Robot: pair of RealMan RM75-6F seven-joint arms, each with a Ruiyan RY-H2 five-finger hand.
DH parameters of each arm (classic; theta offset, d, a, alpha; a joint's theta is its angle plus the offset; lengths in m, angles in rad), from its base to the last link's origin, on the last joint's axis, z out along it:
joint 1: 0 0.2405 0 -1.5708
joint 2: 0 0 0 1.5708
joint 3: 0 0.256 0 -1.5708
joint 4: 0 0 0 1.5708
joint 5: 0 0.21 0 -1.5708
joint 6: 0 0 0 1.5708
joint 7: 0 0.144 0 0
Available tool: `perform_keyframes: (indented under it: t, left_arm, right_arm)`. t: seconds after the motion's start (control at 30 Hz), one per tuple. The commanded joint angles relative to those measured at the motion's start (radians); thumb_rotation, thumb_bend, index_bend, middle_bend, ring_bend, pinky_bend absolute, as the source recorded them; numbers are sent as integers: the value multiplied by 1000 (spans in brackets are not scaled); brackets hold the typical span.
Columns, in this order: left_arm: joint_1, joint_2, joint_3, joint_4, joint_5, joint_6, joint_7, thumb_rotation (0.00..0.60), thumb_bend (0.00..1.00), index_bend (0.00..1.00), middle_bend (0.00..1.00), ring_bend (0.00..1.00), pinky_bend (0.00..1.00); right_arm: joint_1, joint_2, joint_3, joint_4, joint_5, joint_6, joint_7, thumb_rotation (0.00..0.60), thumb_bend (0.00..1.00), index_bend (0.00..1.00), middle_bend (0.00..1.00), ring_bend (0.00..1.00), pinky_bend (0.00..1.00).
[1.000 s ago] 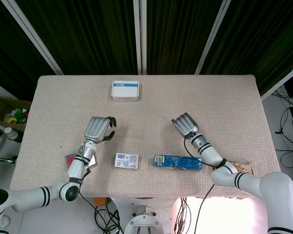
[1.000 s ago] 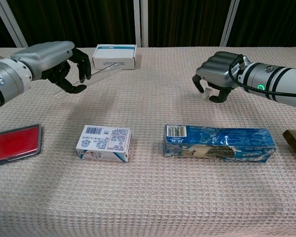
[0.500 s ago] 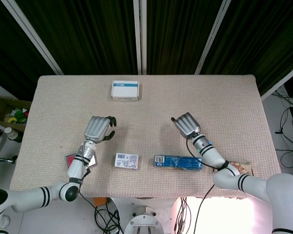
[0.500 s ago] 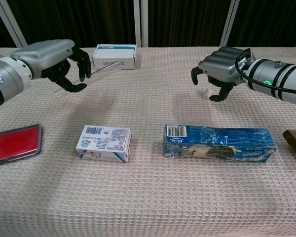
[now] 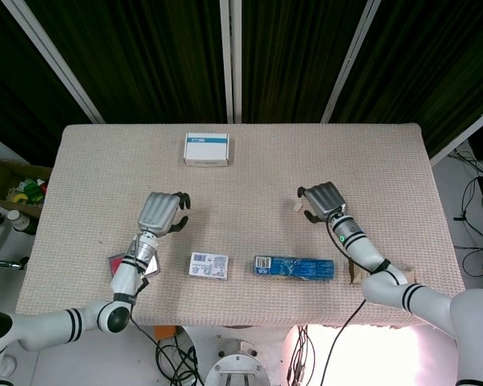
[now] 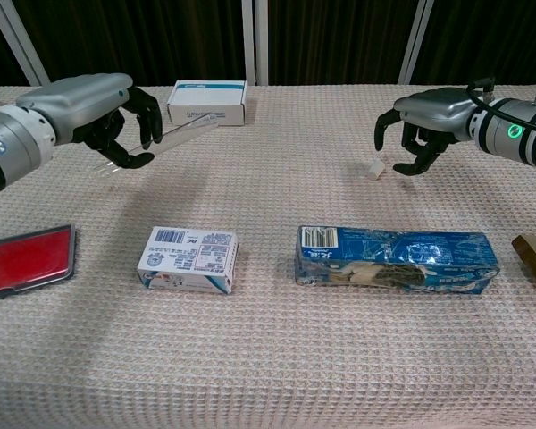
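Small white piece (image 6: 373,169) lies on table cloth (image 6: 277,357), mid-right, just left of my right hand (image 6: 426,125), not touching; that hand open, fingers curled over nothing. My left hand (image 6: 100,107) pinches clear strip (image 6: 180,132), far left. Blue packet (image 6: 396,257) near right, small carton (image 6: 188,259) left of it.

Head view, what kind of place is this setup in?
Probably a robot lab or test room, not a home. A table covered in beige woven cloth stands before dark curtains with white frame bars, loose cables trail on the floor at its right, and small packaged goods lie spread out near the two hands.
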Motion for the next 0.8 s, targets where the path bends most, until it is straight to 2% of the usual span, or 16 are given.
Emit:
perform_keyframes:
  t: [0.03, 0.47, 0.8]
  left_arm:
    - [-1, 0, 0, 0, -2, -2, 2, 600, 480, 655, 654, 810, 1000]
    - [-1, -5, -1, -2, -1, 2, 5, 600, 480, 655, 654, 809, 1000]
    - [-2, -9, 1, 0, 10, 2, -1, 600, 481, 655, 654, 809, 1000]
  right_arm:
    - [-2, 8, 2, 1, 16, -35, 26, 600, 529, 378, 882, 1000, 1000]
    - [7, 10, 2, -20, 16, -56, 42, 600, 545, 380, 881, 1000, 1000]
    - [-12, 57, -12, -146, -23, 12, 7, 600, 545, 380, 881, 1000, 1000]
